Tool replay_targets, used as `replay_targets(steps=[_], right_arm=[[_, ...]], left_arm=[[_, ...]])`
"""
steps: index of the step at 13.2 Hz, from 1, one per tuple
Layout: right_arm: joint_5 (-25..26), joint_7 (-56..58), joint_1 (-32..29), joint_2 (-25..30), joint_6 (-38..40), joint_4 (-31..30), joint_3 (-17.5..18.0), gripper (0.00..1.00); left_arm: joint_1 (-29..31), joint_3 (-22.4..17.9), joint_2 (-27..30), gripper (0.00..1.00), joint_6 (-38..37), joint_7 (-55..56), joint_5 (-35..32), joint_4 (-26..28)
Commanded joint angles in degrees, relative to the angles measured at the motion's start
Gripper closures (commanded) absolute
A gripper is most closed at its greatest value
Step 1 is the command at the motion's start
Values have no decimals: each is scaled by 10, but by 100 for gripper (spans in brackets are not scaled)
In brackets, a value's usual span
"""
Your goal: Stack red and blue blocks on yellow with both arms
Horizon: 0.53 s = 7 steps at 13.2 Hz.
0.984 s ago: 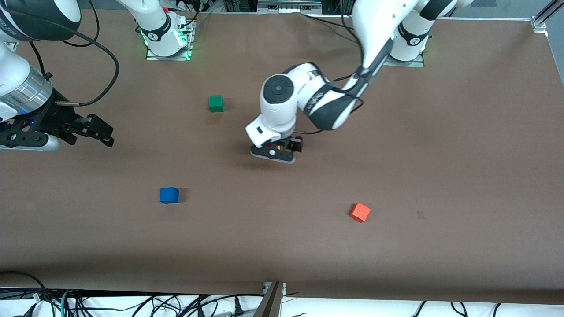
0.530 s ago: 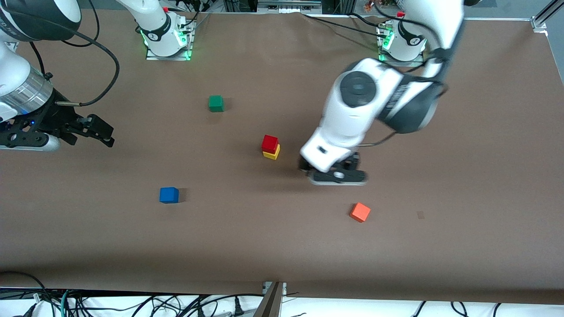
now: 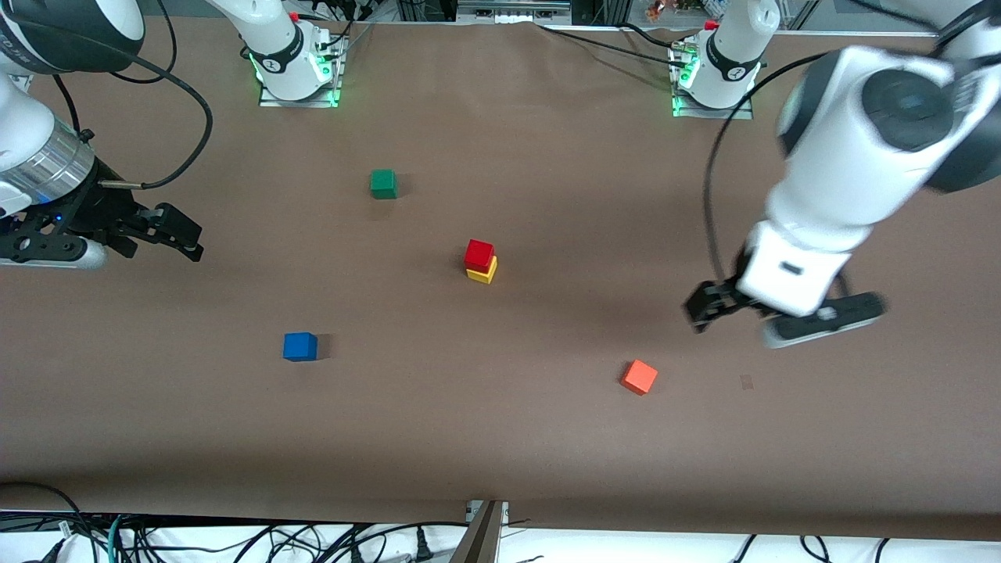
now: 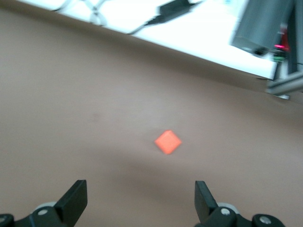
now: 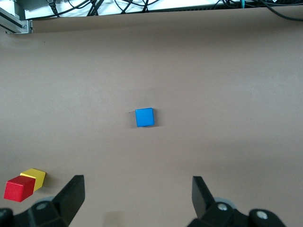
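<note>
Over the bench's left-arm end, the left gripper (image 3: 770, 317) hangs with fingers apart and empty, clear of the red block (image 3: 478, 254) sitting on the yellow cube (image 3: 483, 272). The right gripper (image 3: 168, 232), fingers also apart, waits, likely for the single blue block (image 3: 300, 346), nearer the camera. One orange cube (image 3: 639, 377) and one green cube (image 3: 382, 183) lie unused.

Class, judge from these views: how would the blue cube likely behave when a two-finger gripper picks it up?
The blue cube looks rigid with flat, squared faces, so it should probably sit steadily between the fingers without rolling. Its matte surface suggests little slipping. It looks small, so likely light. It sits alone on the table.
</note>
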<state>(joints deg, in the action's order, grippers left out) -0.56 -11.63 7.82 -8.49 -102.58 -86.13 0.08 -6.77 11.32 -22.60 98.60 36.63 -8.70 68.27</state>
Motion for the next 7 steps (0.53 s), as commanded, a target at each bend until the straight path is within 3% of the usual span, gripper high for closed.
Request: replay_targets(steps=[1, 5, 7], right_arm=[[-2, 4, 0, -3, 2, 8, 0, 0], [-2, 5, 0, -3, 2, 8, 0, 0], [-2, 5, 0, -2, 2, 8, 0, 0]], left_arm=[[57, 5, 83, 0, -69, -54, 14, 59], [119, 4, 134, 0, -103, -267, 13, 106], [137, 4, 184, 0, -120, -285, 16, 174]])
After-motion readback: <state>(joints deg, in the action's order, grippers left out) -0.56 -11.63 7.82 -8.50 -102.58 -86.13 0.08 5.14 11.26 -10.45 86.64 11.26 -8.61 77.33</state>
